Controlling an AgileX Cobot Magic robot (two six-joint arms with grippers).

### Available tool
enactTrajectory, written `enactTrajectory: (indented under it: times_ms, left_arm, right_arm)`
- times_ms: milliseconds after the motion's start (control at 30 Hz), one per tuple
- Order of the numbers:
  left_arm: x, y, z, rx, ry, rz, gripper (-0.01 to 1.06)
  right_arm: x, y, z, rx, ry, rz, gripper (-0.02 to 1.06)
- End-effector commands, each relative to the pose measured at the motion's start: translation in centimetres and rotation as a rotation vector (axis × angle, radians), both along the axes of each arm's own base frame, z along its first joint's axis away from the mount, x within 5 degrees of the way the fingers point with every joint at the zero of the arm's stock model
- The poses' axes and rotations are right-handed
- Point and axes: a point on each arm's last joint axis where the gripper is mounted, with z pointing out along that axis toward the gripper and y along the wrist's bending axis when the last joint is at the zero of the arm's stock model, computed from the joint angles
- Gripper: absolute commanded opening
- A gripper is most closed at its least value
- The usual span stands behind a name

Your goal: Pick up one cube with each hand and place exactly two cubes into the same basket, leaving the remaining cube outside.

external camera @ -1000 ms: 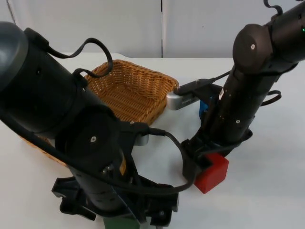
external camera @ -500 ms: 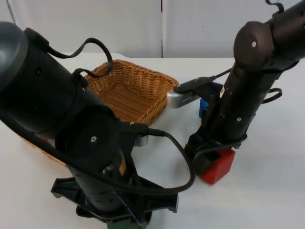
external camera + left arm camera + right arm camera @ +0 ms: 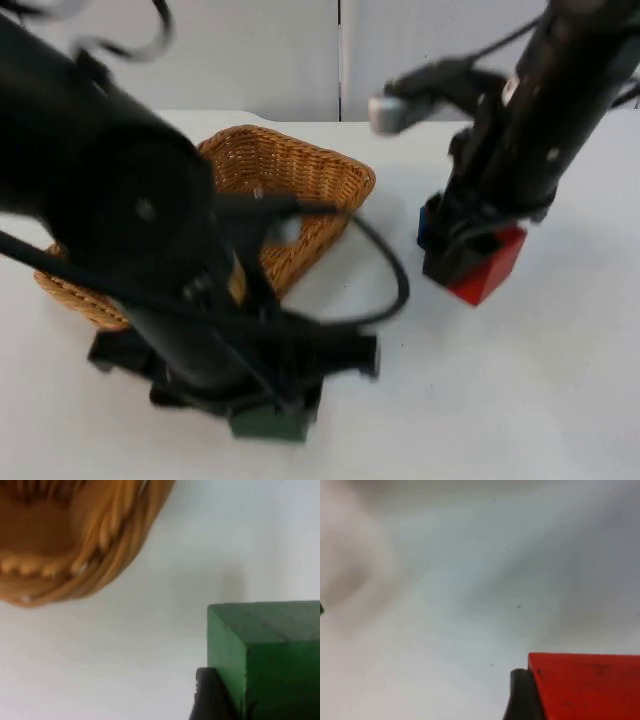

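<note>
Both cubes gripped and lifted, ready for the basket.

We pinch the green cube [image 3: 266,421] in the left gripper [image 3: 262,412], near the basket [image 3: 300,170], and the red cube [image 3: 487,266] in the right gripper [image 3: 470,262] to its right, so both share one drop; a blue cube [image 3: 423,228] sits behind.

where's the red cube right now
In the top view the red cube is clamped in the right gripper, on the right side of the table beside the blue cube, right of the wicker basket.
</note>
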Motion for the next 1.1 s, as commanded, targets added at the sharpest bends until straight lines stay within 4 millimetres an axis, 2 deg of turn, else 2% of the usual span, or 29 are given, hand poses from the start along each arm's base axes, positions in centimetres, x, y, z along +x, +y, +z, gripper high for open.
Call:
enactTrajectory:
  times_ms: [0, 33, 67, 233, 267, 400, 433, 500, 700, 1067]
  left_arm:
    - [-0.3, 0.1, 2.6, -0.058, -0.048, 0.004, 0.00]
    - [-0.5, 0.3, 3.6, -0.075, -0.069, -0.004, 0.00]
    - [-0.5, 0.3, 3.6, -0.075, -0.069, -0.004, 0.00]
    - [-1.8, 1.6, 9.1, -0.188, -0.200, -0.024, 0.00]
    - [-1.8, 1.6, 9.1, -0.188, -0.200, -0.024, 0.00]
    - [-3.0, 2.8, 12.6, -0.265, -0.307, -0.058, 0.00]
    - [-3.0, 2.8, 12.6, -0.265, -0.307, -0.058, 0.00]
    - [-3.5, 3.6, 13.8, -0.266, -0.354, -0.078, 0.00]
    - [-4.1, 4.6, 14.3, -0.214, -0.361, -0.101, 0.00]
    - [-4.2, 4.7, 14.2, -0.166, -0.376, -0.175, 0.00]
  right_arm:
    - [-0.5, -0.2, 2.5, 0.017, -0.048, 0.016, 0.00]
    - [-0.7, -0.3, 3.6, 0.031, -0.073, 0.017, 0.00]
    - [-0.7, -0.3, 3.6, 0.031, -0.073, 0.017, 0.00]
    - [-2.0, -1.2, 8.5, 0.108, -0.182, 0.010, 0.00]
    - [-2.0, -1.2, 8.5, 0.108, -0.182, 0.010, 0.00]
    - [-3.2, -2.0, 11.5, 0.160, -0.243, -0.003, 0.00]
    - [-3.2, -2.0, 11.5, 0.160, -0.243, -0.003, 0.00]
    - [-3.5, -2.2, 12.4, 0.181, -0.262, -0.018, 0.00]
    - [-3.7, -2.3, 12.8, 0.192, -0.263, -0.035, 0.00]
    - [-3.7, -2.3, 12.8, 0.203, -0.253, -0.062, 0.00]
